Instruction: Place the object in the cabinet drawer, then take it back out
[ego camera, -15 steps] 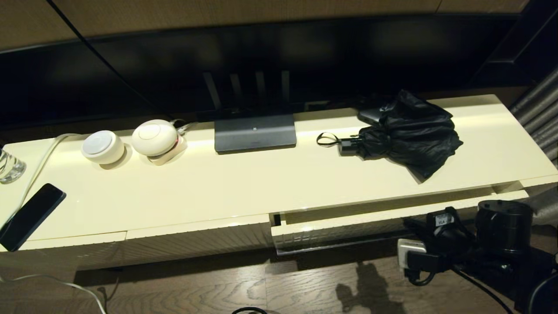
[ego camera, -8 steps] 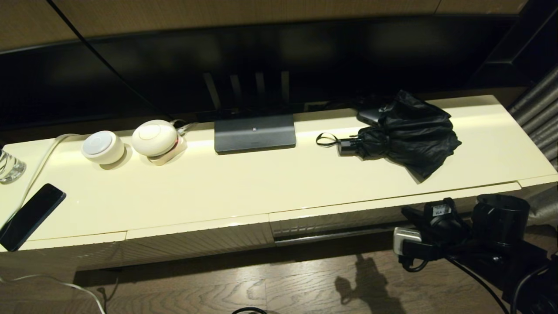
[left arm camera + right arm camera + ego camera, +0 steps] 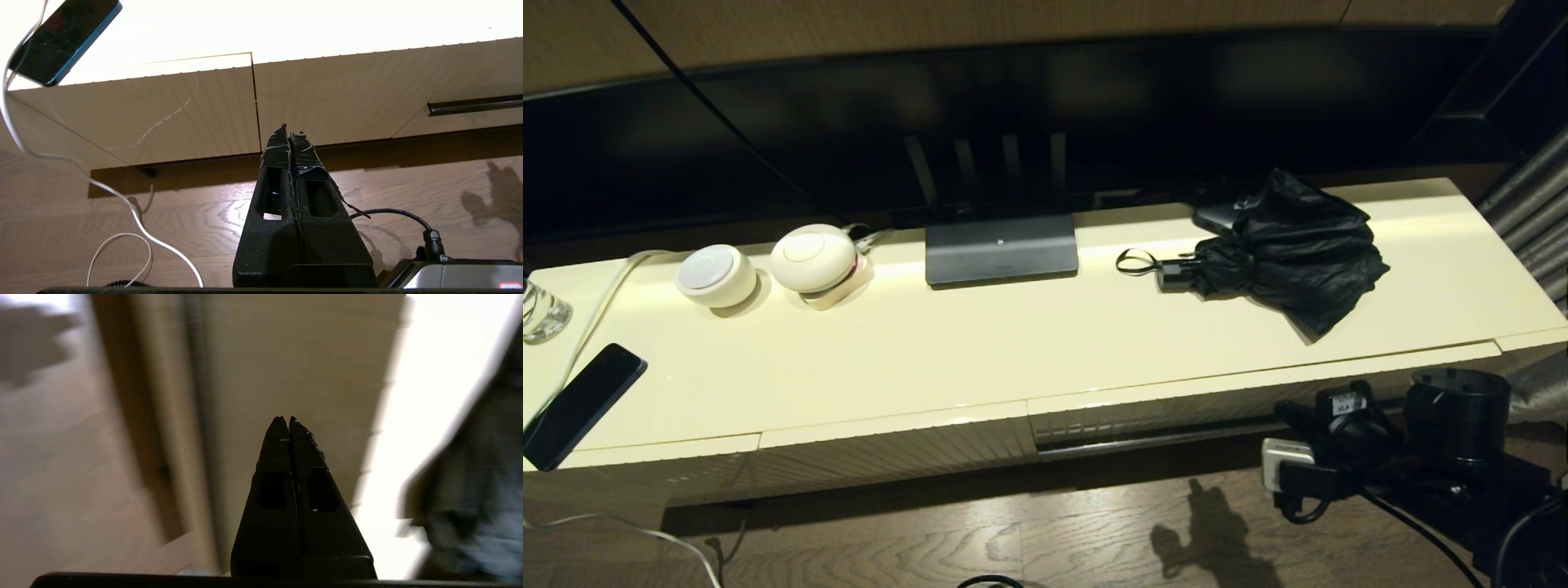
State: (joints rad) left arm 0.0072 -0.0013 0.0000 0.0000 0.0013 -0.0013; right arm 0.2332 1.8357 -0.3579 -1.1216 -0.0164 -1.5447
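Observation:
The black folding umbrella [image 3: 1286,245] lies on the right part of the cream cabinet top [image 3: 1013,343], its handle and wrist loop pointing left. In the right wrist view it is a dark blur [image 3: 470,490]. The cabinet drawer [image 3: 1176,406] is shut, flush with the neighbouring front, with its dark strip [image 3: 1152,441] underneath; its front also shows in the left wrist view [image 3: 478,73]. My right gripper [image 3: 1294,412] [image 3: 286,418] is shut and empty, low in front of the drawer's right half. My left gripper [image 3: 289,130] is shut and empty, parked low before the left cabinet fronts, out of the head view.
On the cabinet top are two white round speakers [image 3: 716,275] [image 3: 813,259], a grey router, a dark phone [image 3: 580,404], a glass [image 3: 539,310] and a small black box [image 3: 1217,216] behind the umbrella. A white cable [image 3: 122,204] loops over the wooden floor.
A second ago the drawer stood slightly open; it has since slid in flush, with the right gripper moving against its front. The gripper has now drawn back a little.

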